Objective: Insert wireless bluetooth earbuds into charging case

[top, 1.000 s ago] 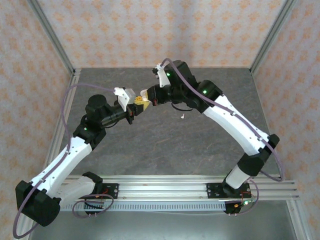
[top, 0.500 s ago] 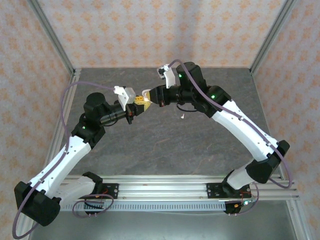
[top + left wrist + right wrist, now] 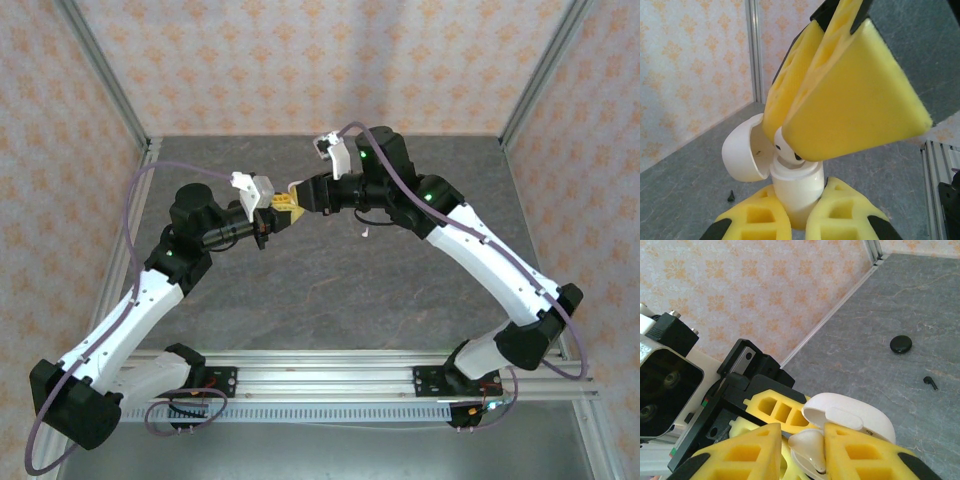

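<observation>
Above the table (image 3: 300,290), left gripper (image 3: 797,216) clamps the open charging case (image 3: 795,185); right gripper (image 3: 801,440) brackets a white earbud (image 3: 809,454) at its mouth, jaws slightly apart. Gripped or not, can't tell. Likely light, slick: pinch its stem.

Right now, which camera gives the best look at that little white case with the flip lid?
The left wrist view: the case stands close up, lid hinged open to the left, a white earbud at its mouth. The right wrist view shows mostly its lid; the top external view, a distant speck.
</observation>
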You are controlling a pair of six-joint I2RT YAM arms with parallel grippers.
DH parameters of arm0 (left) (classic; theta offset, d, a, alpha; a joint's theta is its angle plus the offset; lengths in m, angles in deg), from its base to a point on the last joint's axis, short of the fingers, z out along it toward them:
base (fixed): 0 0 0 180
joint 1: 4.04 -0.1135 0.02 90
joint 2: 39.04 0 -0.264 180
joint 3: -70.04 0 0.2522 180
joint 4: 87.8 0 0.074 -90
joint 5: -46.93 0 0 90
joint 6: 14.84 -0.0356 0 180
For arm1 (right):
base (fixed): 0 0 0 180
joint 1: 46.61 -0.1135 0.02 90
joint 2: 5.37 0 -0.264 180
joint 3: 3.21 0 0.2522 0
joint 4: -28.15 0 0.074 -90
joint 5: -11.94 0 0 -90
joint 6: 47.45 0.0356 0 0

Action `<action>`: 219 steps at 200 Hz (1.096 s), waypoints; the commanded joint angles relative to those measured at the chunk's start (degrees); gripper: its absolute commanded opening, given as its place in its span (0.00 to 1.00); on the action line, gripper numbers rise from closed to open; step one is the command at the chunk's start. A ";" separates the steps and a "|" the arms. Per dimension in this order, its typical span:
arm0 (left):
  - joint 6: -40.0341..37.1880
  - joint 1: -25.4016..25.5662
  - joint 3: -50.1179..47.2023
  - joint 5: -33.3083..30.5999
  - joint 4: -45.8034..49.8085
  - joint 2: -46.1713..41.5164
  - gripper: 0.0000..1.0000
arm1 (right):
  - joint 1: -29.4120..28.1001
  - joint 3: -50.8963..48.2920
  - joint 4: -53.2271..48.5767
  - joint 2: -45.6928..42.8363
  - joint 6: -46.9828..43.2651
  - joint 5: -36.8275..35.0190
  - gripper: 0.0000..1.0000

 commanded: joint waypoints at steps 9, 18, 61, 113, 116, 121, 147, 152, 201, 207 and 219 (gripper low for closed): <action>-0.79 1.19 2.86 3.45 -1.82 0.12 0.00 | -1.15 -0.03 1.56 -1.24 0.05 -2.16 0.31; -0.84 1.20 2.84 3.44 -1.78 0.13 0.00 | -1.11 0.08 1.08 -1.37 -0.08 -3.86 0.32; -1.10 1.25 2.93 3.74 -1.50 0.14 0.00 | -1.15 -0.41 1.26 -2.43 0.92 -9.06 0.34; -1.16 1.32 2.75 3.65 -1.48 0.39 0.00 | -1.14 -1.45 4.04 -4.51 2.40 -10.40 0.35; -1.12 1.27 2.67 3.65 -1.57 0.45 0.00 | -1.14 -1.48 4.30 -4.80 2.53 -10.44 0.35; -1.14 1.30 2.62 3.61 -1.55 0.50 0.00 | -1.14 -1.65 4.76 -5.19 2.82 -10.71 0.35; -0.63 1.30 2.24 3.39 -2.47 0.67 0.00 | -1.14 -3.26 7.47 -7.64 3.25 -12.66 0.34; -0.48 1.25 2.16 3.38 -2.69 0.67 0.00 | -1.10 -3.63 7.84 -8.10 3.35 -13.33 0.34; 0.01 1.33 1.66 2.63 -2.84 0.34 0.00 | 2.38 -4.27 2.40 -9.42 8.39 -24.31 0.35; -0.04 1.30 1.32 2.32 -2.81 0.17 0.00 | 3.61 -4.39 0.65 -9.18 9.94 -25.54 0.35; -0.01 1.32 0.75 1.69 -2.73 -0.37 0.00 | 6.27 -4.71 -3.13 -8.40 13.08 -27.83 0.35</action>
